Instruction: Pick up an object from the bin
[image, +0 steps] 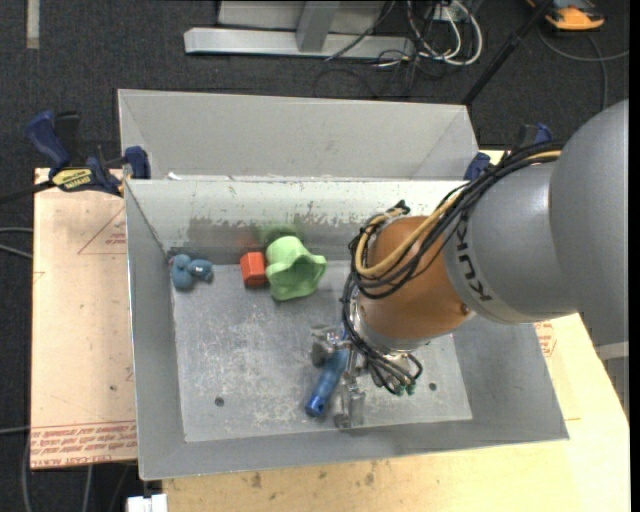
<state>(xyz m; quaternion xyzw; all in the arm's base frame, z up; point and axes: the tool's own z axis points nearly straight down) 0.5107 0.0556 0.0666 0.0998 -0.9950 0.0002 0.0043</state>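
Observation:
My gripper (335, 379) is down at the bin floor, front of centre, below the orange wrist cover. Its two metal fingers stand apart, one at the back (323, 346) and one at the front (348, 412). A small blue cylinder-shaped thing (321, 396) lies slanted on the floor between them. I see a gap at each finger, so the gripper reads as open around it. The upper end of the blue thing is partly hidden by the gripper.
A green cup-like thing (292, 266) lies on its side at the back, with a small orange-red block (252, 268) touching its left. A blue lumpy figure (187, 271) sits in the back left corner. Bare floor lies front left.

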